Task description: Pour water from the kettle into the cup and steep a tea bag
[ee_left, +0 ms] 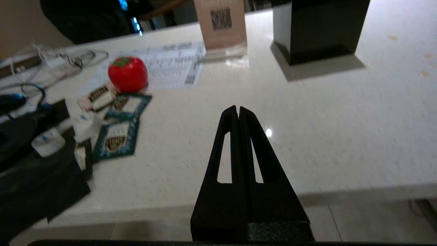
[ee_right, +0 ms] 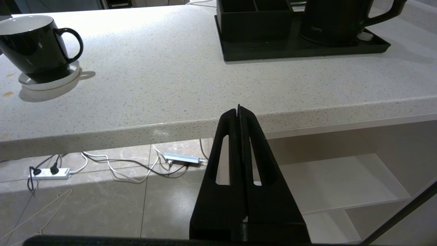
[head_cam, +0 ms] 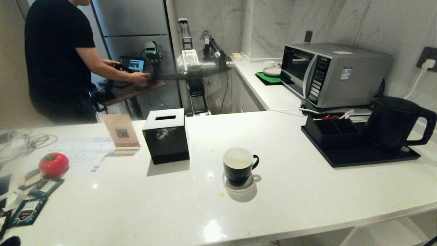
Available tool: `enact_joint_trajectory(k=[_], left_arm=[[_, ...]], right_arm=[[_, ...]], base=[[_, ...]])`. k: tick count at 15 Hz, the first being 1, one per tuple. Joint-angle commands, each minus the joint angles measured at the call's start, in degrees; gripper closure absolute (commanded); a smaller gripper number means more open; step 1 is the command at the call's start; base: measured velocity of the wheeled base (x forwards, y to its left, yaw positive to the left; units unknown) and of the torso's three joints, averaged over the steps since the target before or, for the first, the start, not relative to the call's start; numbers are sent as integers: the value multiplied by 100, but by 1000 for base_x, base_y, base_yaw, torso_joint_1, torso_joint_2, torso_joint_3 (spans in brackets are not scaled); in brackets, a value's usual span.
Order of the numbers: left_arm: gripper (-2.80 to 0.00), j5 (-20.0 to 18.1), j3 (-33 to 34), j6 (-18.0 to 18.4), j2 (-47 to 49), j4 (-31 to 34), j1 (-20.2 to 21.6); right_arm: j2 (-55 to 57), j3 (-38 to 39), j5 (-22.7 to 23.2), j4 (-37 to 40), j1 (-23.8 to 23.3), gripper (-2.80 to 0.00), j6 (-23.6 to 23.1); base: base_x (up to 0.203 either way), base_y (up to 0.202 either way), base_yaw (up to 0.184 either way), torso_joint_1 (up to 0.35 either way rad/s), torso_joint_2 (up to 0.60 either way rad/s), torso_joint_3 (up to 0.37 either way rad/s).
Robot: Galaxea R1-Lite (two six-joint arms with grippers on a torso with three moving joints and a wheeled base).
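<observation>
Standing on a coaster (head_cam: 239, 184) mid-counter, the cup (head_cam: 238, 164) is untouched; kettle (head_cam: 392, 123) far right; both grippers, left (ee_left: 238, 110) and right (ee_right: 238, 110), clenched empty.

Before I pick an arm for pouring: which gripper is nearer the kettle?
Right. The right gripper hangs shut off the counter's front edge, the kettle just across it. The left gripper, also shut, is over the far end by the sachets.

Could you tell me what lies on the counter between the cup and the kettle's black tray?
Nothing: in the head view the white counter is bare between the cup and the black tray; the right wrist view agrees.
</observation>
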Motion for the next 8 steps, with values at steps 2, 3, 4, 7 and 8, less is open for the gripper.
enact_joint_trajectory(k=[2, 3, 4, 7, 8], left_arm=[[0, 106, 21, 50, -68, 805, -10], [0, 123, 21, 174, -68, 995, -10], [0, 104, 21, 237, -65, 1021, -10], [0, 83, 21, 330, -74, 1027, -45], [0, 93, 21, 322, -74, 1027, -146]], right_arm=[[-2, 0, -1, 2, 1, 0, 1], [6, 0, -1, 2, 1, 0, 1], [-2, 0, -1, 2, 1, 0, 1], [-2, 0, -1, 2, 1, 0, 1], [-2, 0, -1, 2, 1, 0, 1]], base=[[0, 0, 0, 0, 0, 0], [0, 0, 0, 0, 0, 0], [0, 0, 0, 0, 0, 0], [0, 0, 0, 0, 0, 0], [0, 0, 0, 0, 0, 0]])
